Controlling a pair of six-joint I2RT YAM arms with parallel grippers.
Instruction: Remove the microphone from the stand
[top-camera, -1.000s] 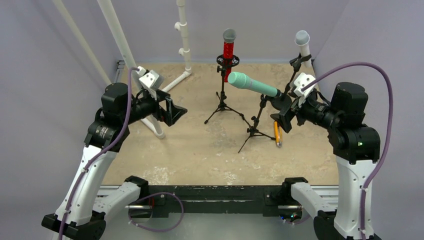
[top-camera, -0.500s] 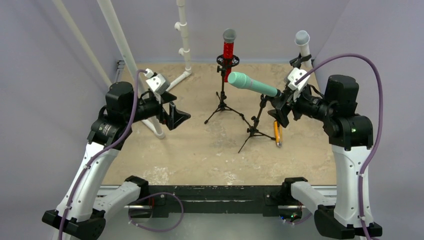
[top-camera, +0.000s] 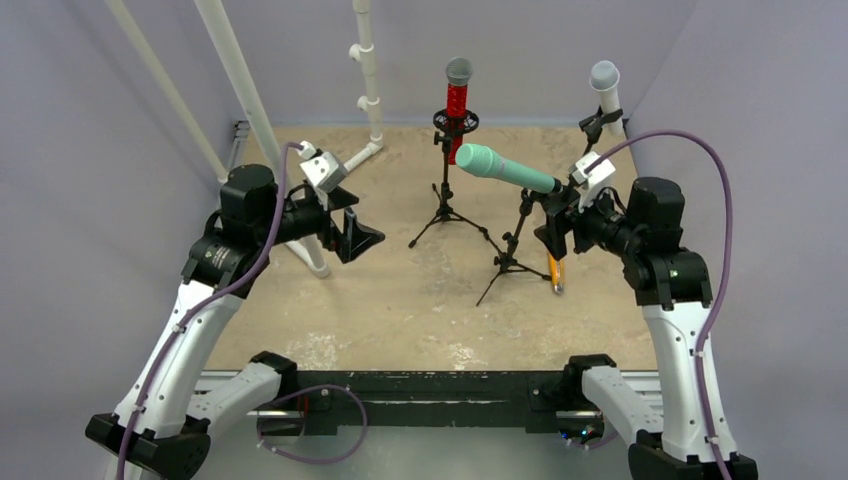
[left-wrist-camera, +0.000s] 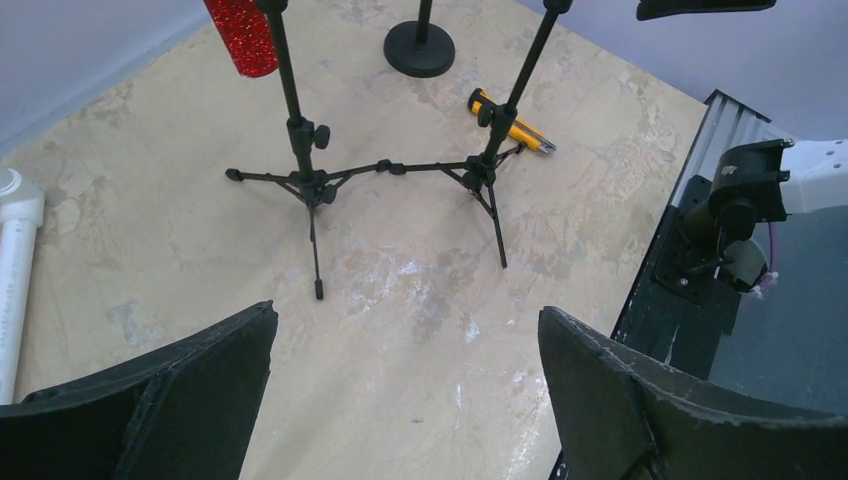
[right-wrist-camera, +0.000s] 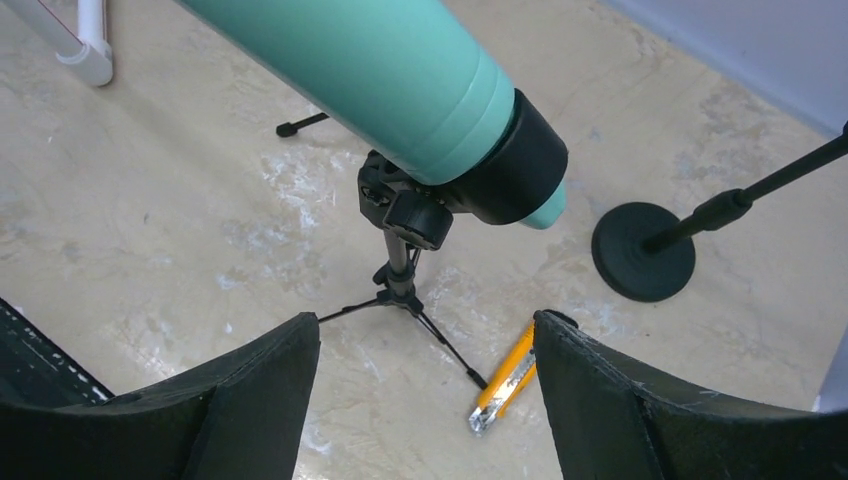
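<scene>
Pale lavender walls (top-camera: 90, 200) close in the left, far and right sides of one desk (top-camera: 400, 310). Its top is a beige, mottled, stone-look sheet with paler scuffed patches. Three white plastic pipes (top-camera: 245, 100) stand along the left and far sides: two lean at the left and one rises upright at the far middle. Two white-and-black arms rise from the near edge, the left arm (top-camera: 190, 320) and the right arm (top-camera: 685, 330).

Three black stands carry three microphones. The centre tripod stand (top-camera: 445, 205) holds a red glitter microphone (top-camera: 457, 100) upright. The right tripod stand (top-camera: 513, 240), nearer and to its right, holds the teal microphone (top-camera: 505, 170) in its clip, tilted, with the head up to the left and the tail to the right. A round-based stand (right-wrist-camera: 643, 250) at the far right holds a white microphone (top-camera: 604, 85) with a grey head.

The left gripper (left-wrist-camera: 405, 318) is released, its fingers wide apart with nothing between them, above the desk to the left of the stands. The right gripper (right-wrist-camera: 425, 320) is also released. Its fingers are spread just below the teal microphone's tail and do not touch it.

One orange utility knife (top-camera: 554, 268) lies on the desk beside the right tripod stand.
</scene>
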